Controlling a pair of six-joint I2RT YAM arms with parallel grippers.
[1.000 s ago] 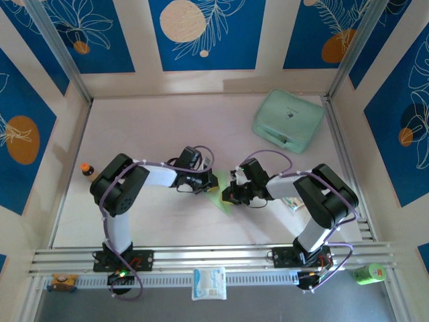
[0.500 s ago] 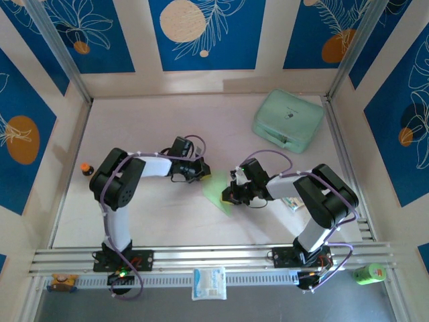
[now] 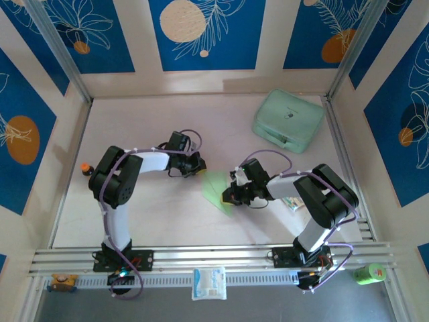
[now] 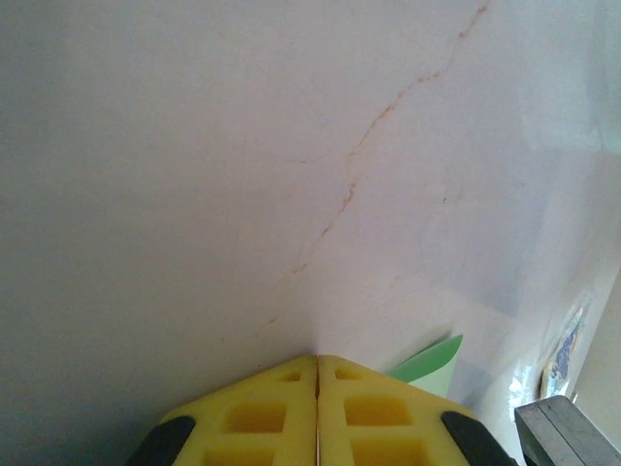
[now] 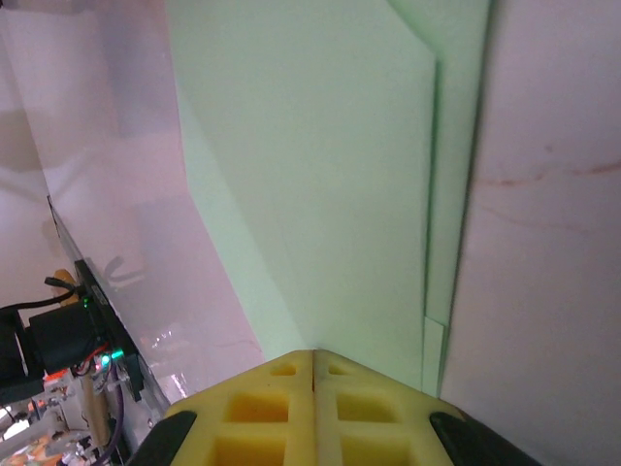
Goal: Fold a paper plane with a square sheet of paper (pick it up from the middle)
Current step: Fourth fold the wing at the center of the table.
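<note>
Items counted: one paper sheet (image 3: 216, 189), two end effectors, one mint case (image 3: 288, 121). The sheet, green and part-folded, lies flat on the desk (image 3: 144, 124) between the arms. Left end effector (image 3: 197, 166): pads closed, empty, just beside the sheet's far-left edge. Right end effector (image 3: 230, 196): pads closed, tip at the sheet's near-right edge. Since one second ago, the left end effector has drawn back off the sheet; the right is unchanged.

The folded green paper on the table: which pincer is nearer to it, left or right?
Right. The right pincer sits at the right edge of the folded green paper, tips over it. The left pincer stands apart, off its far-left corner.
</note>
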